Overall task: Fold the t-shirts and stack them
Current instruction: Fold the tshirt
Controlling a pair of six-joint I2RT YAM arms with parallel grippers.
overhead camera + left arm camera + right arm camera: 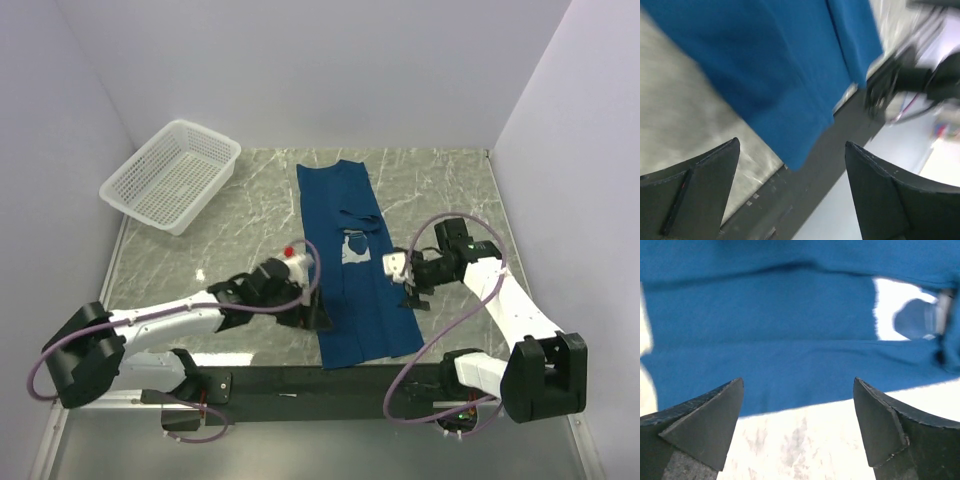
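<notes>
A dark blue t-shirt (352, 270) lies on the marble table as a long narrow strip, its sides folded in, with a sliver of the pale chest print (356, 247) showing in the middle. My left gripper (318, 318) is open and empty at the strip's left edge near its lower end; the left wrist view shows the shirt's bottom corner (800, 100) just beyond the open jaws. My right gripper (412, 298) is open and empty at the strip's right edge; the right wrist view shows the shirt's edge (790, 375) and the print (905, 315) ahead of the jaws.
A white plastic mesh basket (172, 175) stands at the back left of the table. The black mounting rail (330, 385) runs along the near edge, just below the shirt's lower end. Pale walls close in the table at the back and both sides.
</notes>
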